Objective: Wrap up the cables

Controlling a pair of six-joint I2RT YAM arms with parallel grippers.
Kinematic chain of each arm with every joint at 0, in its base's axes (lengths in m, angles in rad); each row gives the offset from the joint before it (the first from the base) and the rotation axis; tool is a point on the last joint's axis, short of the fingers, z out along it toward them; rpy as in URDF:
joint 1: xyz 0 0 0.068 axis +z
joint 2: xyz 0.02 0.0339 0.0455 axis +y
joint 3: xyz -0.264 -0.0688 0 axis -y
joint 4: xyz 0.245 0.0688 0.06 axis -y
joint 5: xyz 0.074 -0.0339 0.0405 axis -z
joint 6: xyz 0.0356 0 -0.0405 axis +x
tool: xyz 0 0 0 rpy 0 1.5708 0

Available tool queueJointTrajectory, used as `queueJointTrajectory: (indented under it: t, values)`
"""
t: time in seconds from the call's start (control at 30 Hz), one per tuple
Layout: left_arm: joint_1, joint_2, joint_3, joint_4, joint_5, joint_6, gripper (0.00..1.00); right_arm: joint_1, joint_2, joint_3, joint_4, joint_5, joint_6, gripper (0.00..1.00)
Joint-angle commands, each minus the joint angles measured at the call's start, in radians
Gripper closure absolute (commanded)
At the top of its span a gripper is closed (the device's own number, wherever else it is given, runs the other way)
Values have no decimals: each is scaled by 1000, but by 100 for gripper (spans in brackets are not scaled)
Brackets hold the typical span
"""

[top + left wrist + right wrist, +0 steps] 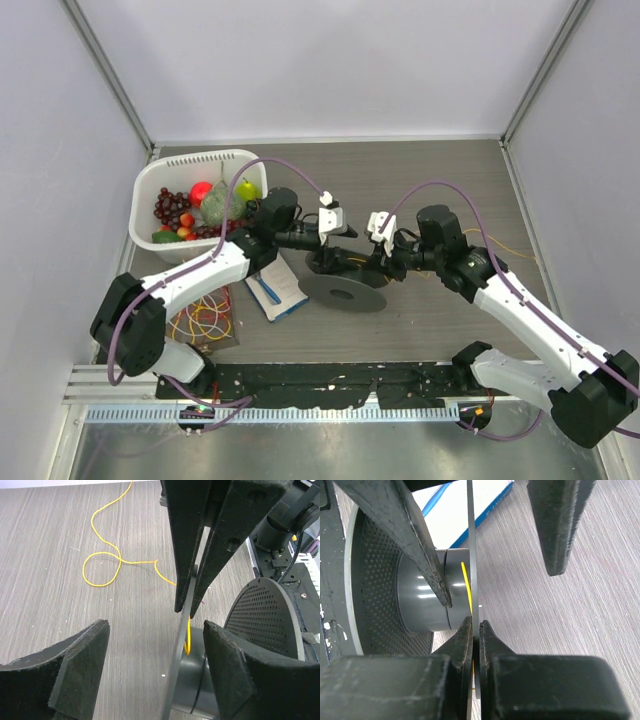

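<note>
Right jaws: clamped shut on the thin flange edge of the spool. Left jaws: wide apart, gripping nothing, straddling that flange. Wire leaves the hub between them, trailing across the counter beyond.

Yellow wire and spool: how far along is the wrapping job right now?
Done: barely anything; only a short strand of the yellow wire shows on the spool's hub. In hand: the right gripper is shut on the spool's thin flange, while the left gripper stands open astride it, holding nothing. Left: a long stretch of wire lies loose, looped on the table.
</note>
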Motion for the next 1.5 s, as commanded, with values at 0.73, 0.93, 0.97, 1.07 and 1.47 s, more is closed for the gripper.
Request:
queueJointTrajectory:
  t: [0.73, 0.93, 0.97, 1.07, 1.47]
  values:
    - [-11, -6, 163, -320, 52, 257, 33, -3, -40, 43, 81, 15, -127, 99]
    - [-23, 11, 169, -299, 20, 247, 38, -1, -31, 51, 88, 7, -122, 99]
    - [-28, 16, 169, -292, 14, 247, 40, -1, -32, 51, 92, 7, -122, 99]
    - [-28, 19, 168, -280, -8, 245, 48, 0, -34, 49, 87, 8, -124, 99]
    - [-40, 18, 149, -248, -51, 242, 89, -1, -43, 43, 81, 11, -119, 99]
